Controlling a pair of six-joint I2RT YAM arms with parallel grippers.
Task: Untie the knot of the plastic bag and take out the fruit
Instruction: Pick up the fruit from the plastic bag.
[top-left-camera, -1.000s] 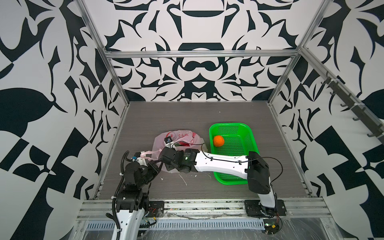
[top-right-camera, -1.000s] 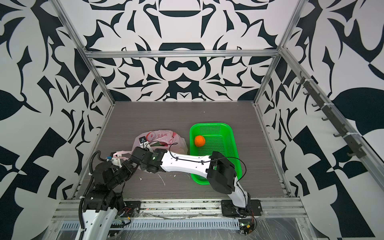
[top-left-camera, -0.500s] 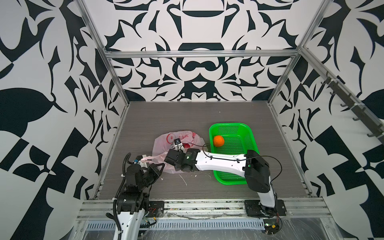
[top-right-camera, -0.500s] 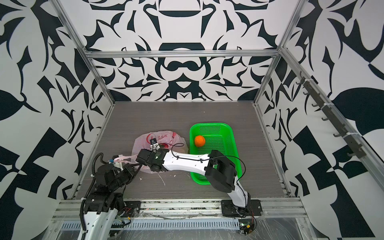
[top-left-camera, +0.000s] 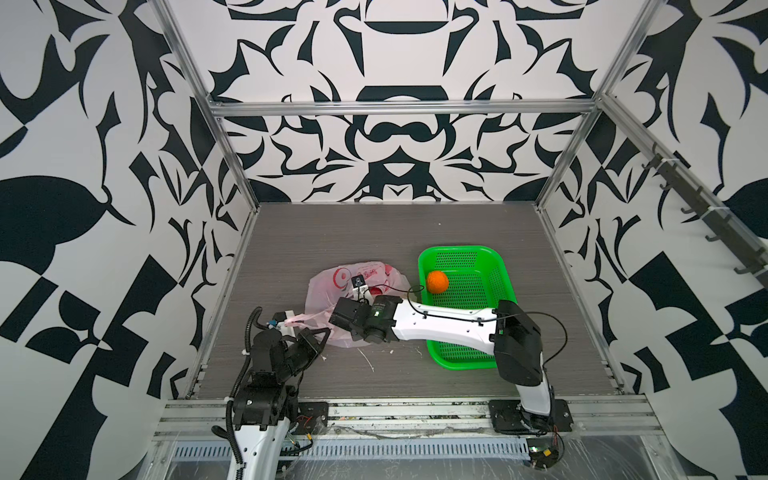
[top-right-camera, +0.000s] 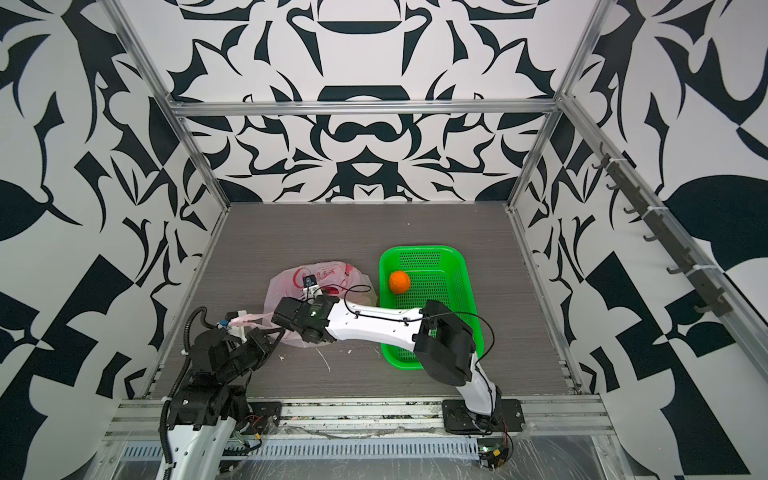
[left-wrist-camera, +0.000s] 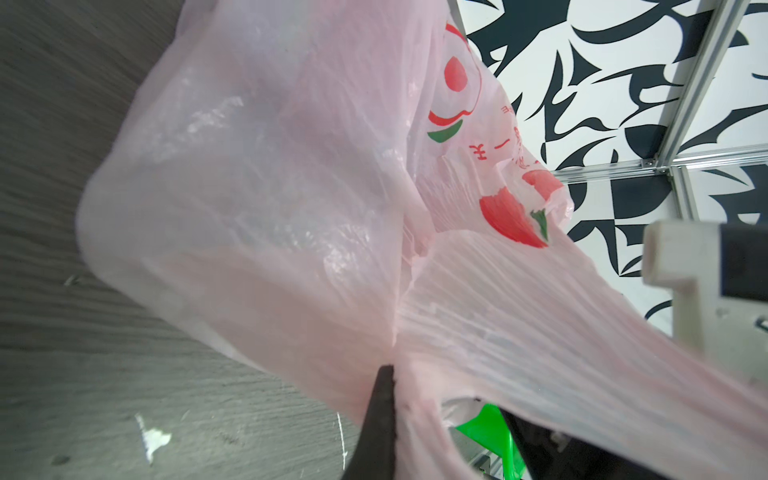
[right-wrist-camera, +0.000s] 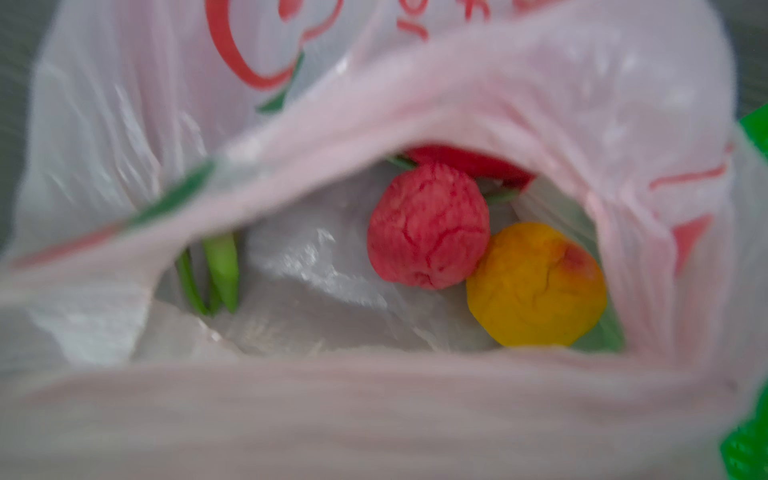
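Orange (top-left-camera: 437, 282) in basket (top-left-camera: 457, 251); bag (top-left-camera: 326, 291) perhaps touching.

We see the left gripper (top-left-camera: 319, 332) drawn back toward the near edge, tugging the bag (top-left-camera: 332, 286) along. The right arm (top-left-camera: 436, 326) twisted slightly at the wrist.

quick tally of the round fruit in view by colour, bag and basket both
orange fruit, in the green basket: 1
red fruit, in the plastic bag: 1
yellow-orange fruit, in the plastic bag: 1
total: 3
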